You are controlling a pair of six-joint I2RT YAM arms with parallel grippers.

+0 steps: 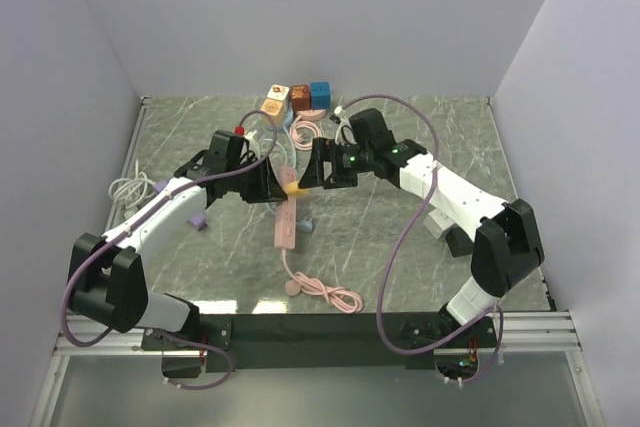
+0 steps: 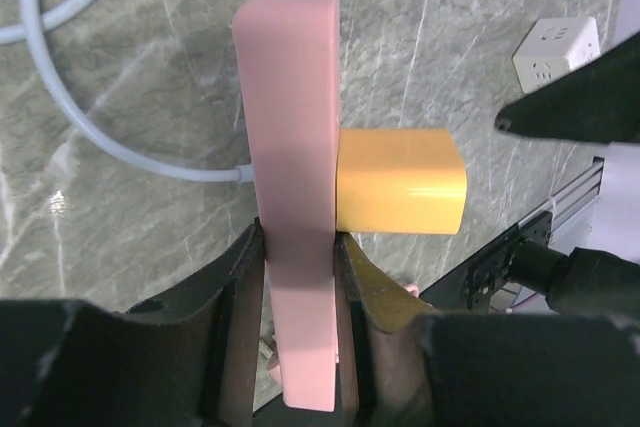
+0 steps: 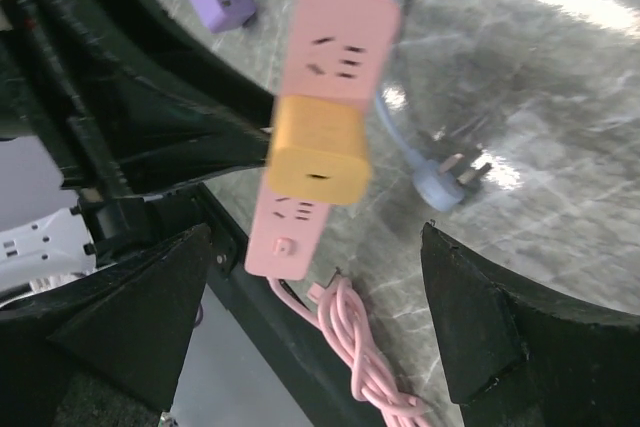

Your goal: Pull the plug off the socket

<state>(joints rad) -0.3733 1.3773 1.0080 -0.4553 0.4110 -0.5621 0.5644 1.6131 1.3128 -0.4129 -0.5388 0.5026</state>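
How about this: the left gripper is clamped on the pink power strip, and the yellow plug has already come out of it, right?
Not quite. The left gripper is clamped on the pink power strip, but the yellow plug is still seated in it, flush against its face, as the left wrist view shows.

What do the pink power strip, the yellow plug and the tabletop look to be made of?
The power strip looks like hard moulded plastic: matt pink, even colour, rounded edges. The plug seems plastic too, but glossier, with a bright streak along its side. The tabletop is grey-green with white veins. It may be marble or a printed imitation, I cannot tell which; it reflects light.
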